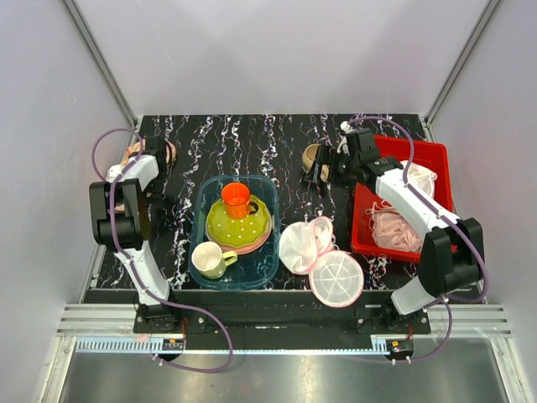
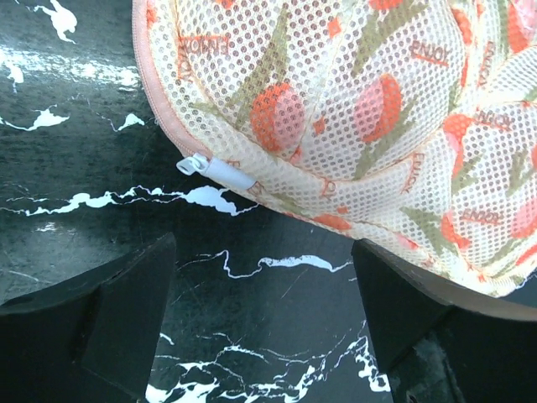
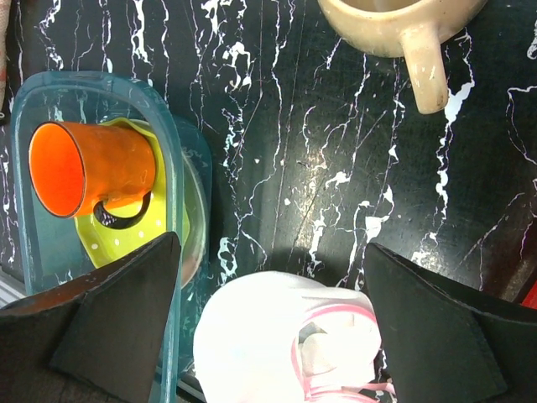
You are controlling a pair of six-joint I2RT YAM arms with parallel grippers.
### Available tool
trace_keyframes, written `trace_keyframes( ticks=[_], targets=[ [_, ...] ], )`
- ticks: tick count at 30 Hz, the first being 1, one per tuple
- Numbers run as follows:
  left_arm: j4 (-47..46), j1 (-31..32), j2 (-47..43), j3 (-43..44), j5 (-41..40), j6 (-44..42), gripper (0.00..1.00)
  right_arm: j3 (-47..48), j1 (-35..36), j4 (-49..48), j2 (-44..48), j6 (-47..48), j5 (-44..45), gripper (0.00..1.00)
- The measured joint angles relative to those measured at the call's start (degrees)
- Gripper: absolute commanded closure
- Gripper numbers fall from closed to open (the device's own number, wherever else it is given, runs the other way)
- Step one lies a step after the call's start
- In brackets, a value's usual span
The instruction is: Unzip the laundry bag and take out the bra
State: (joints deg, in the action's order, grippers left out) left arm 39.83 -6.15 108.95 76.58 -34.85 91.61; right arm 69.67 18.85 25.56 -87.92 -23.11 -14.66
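The laundry bag [image 2: 369, 109] is peach mesh with red-orange motifs and pink edging; it fills the upper right of the left wrist view. Its white zipper pull [image 2: 214, 170] lies on the near edge, and the zip looks closed. My left gripper [image 2: 264, 311] is open and empty just short of the pull, its right finger [image 2: 436, 311] at the bag's edge. In the top view the bag [image 1: 170, 153] sits at the far left under my left gripper [image 1: 155, 164]. My right gripper [image 1: 323, 174] is open and empty over the table's middle. I see no bra through the mesh.
A blue tub [image 1: 201, 210] holds plates, an orange cup [image 1: 237, 199] and a cream mug. White mesh pouches [image 1: 304, 245] lie at the front. A tan mug [image 1: 311, 155] stands by my right gripper. A red tray [image 1: 432, 155] holds white mesh and a pale pink garment [image 1: 390, 228].
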Motion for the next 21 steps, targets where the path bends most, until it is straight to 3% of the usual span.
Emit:
trace_keyframes(
  ticks=[4, 5, 12, 21],
  targets=[
    [0.0, -0.2, 1.9, 0.4, -0.1, 1.3, 0.36, 1.4, 0.0, 0.1, -2.7, 0.0, -0.2, 0.0],
    [-0.1, -0.2, 2.1, 0.4, -0.1, 1.8, 0.48, 1.6, 0.0, 0.1, -3.4, 0.0, -0.3, 0.0],
    [-0.3, -0.2, 2.9, 0.2, 0.1, 2.8, 0.97, 2.3, 0.0, 1.0, -4.3, 0.3, -1.0, 0.0],
    [-0.4, 1.6, 0.9, -3.6, 0.2, 1.3, 0.99, 2.3, 0.0, 1.1, -4.3, 0.4, -1.1, 0.0]
  ],
)
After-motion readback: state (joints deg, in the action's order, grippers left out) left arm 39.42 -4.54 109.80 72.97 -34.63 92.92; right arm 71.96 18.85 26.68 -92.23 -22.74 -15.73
